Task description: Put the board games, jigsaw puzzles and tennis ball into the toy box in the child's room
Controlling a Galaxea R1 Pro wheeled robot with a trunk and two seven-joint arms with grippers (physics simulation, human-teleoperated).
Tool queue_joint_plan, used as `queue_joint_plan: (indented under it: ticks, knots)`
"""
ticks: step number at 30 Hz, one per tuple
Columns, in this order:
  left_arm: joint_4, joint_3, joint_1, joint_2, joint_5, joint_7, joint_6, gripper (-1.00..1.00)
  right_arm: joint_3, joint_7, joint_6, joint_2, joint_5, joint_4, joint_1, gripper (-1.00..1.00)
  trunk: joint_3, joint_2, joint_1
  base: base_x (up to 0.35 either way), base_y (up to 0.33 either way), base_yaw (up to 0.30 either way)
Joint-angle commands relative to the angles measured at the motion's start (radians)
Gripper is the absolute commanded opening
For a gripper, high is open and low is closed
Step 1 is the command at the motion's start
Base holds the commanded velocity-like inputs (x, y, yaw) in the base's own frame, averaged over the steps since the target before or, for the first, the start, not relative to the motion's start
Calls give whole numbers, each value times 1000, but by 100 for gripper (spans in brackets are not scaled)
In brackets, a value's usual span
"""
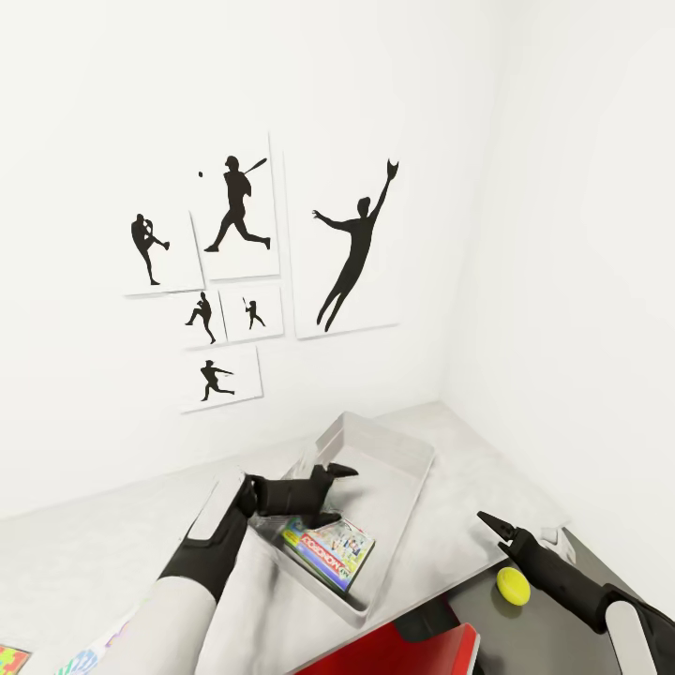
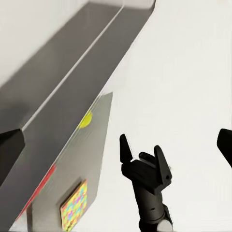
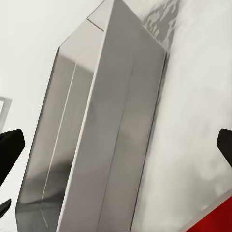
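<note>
The toy box [image 1: 398,473] sat on the pale part of the bench [image 1: 112,553], near the corner where the two white walls met under the baseball posters [image 1: 239,272]. One board game [image 1: 330,551], a colourful lettered box, already lay flat inside the tray at its near end. The left hand [image 1: 336,494] hovered over that same end of the toy box, fingers spread and holding nothing, which suggested that a drop into the tray had just been finished.

The tennis ball [image 1: 513,586] rested on the lower dark section of the bench, outside the tray and close to its near corner. The right hand [image 1: 495,525] hung above the bench near the ball, its fingers apart and empty. A jigsaw puzzle [image 2: 75,205] lay flat on the bench top beyond the tray in the left wrist view, and a patterned corner showed at the bench's near left edge in the head view. A red object [image 1: 412,656] lay at the near edge; what it was could not be told.

Judging by this, the ball looked the nearest item: the right hand would need to lower, close on it, then carry it over the tray wall.
</note>
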Motion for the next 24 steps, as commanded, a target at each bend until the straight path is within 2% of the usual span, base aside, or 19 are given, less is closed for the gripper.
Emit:
queue_joint_plan:
  ticks: [1, 11, 17, 18, 20, 22, 24]
  knots:
    - [-21, 0, 0, 0, 12, 11, 4, 100, -2, 3, 7, 0, 0, 0, -1, 100, -2, -2, 1, 0, 0, 0]
    - [-204, -6, 32, 0, 92, 12, 24, 100, -2, 3, 7, -1, 0, 0, -1, 100, -2, -2, 1, 0, 0, 0]
    - [-348, -23, 84, 0, 117, 11, 32, 100, -3, 3, 7, -1, 0, -1, -1, 100, -2, -2, 1, 0, 0, 0]
    - [-412, -37, 105, 6, 120, 11, 33, 100, -3, 4, 8, -1, 0, -1, -1, 100, -2, -2, 1, 0, 0, 0]
    - [-467, -52, 126, 33, 123, 10, 34, 100, -3, 5, 8, -1, 0, -1, -1, 100, -2, -2, 1, 0, 0, 0]
    - [-503, -65, 146, 72, 129, 7, 36, 100, -4, 5, 8, -1, 0, -1, -1, 100, -2, -2, 1, 0, 0, 0]
    - [-526, -75, 159, 122, 144, 2, 37, 100, -4, 6, 8, -1, 0, -1, -1, 100, -2, -2, 1, 0, 0, 0]
